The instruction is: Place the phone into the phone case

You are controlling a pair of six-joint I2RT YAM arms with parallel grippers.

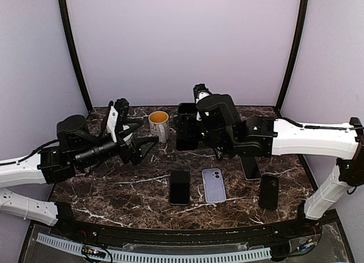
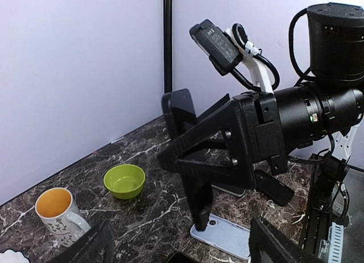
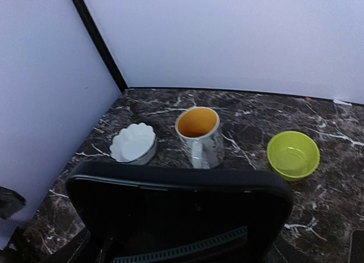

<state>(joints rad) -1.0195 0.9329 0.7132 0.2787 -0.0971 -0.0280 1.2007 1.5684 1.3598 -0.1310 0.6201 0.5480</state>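
My right gripper (image 1: 192, 137) is shut on a black phone and holds it upright above the back of the table. The phone's glossy screen fills the bottom of the right wrist view (image 3: 176, 212) and hides the fingers. It also shows in the left wrist view (image 2: 181, 112). A black phone (image 1: 180, 187) lies flat at the front centre. A lavender phone-shaped piece (image 1: 214, 185) lies beside it, camera side up, and shows in the left wrist view (image 2: 227, 236). My left gripper (image 1: 139, 146) is open and empty, raised at the left.
A mug with an orange inside (image 1: 158, 124) stands at the back. A green bowl (image 3: 293, 154) and a white scalloped dish (image 3: 133, 142) stand near it. A silver-edged phone (image 1: 250, 167) and a black phone (image 1: 268, 191) lie at the right.
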